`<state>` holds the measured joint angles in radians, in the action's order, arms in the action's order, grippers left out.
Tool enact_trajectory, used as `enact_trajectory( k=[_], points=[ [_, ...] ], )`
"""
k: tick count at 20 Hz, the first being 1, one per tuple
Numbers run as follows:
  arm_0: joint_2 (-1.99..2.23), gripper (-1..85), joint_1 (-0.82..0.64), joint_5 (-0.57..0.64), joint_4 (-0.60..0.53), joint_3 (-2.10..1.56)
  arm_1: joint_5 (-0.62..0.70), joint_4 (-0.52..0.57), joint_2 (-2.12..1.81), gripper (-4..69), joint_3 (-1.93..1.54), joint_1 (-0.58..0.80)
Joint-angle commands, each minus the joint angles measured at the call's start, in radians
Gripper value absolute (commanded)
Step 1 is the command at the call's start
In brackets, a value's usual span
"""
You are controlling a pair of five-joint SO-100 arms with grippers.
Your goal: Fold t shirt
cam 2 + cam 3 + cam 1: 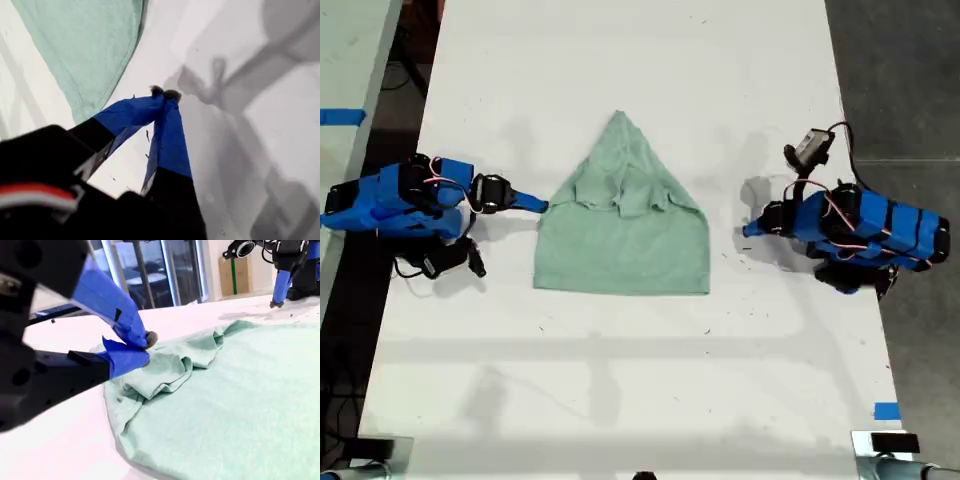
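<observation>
T shirt [622, 232]: laid mid-table [620, 380], partly folded, sleeves gathered to a peak. My second gripper [144, 347]: closed at the shirt's edge; cloth between the jaws cannot be told. My first gripper [165, 93]: closed, empty, apart from the shirt. Risk judged: a thin pinch slipping and undoing the fold.

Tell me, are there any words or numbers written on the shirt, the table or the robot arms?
None that can be read.
The shirt is plain green, with no print or label showing.
The white table carries only blue tape, with nothing written on it.
The blue arms show no readable lettering; a red and white patch in the first wrist view is too blurred to read.
</observation>
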<state>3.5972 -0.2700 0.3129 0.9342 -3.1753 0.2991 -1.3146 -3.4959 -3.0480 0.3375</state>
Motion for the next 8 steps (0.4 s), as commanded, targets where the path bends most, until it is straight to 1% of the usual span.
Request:
enact_trajectory(
  k=[1,2,5,8],
  points=[
    [0.006,0.0,0.005,-0.012,0.009,0.005,0.005,0.028,-0.012,-1.9,-0.025,-0.008],
    [0.006,0.0,0.003,-0.014,0.011,0.005,0.003,0.028,-0.012,-1.9,-0.026,-0.008],
    [0.006,0.0,-0.02,-0.067,0.028,0.003,0.002,0.028,-0.012,-1.9,-0.026,-0.008],
    [0.006,-0.1,-0.037,-0.081,0.026,-0.011,0.002,0.029,-0.012,-1.9,-0.028,-0.008]
  ],
)
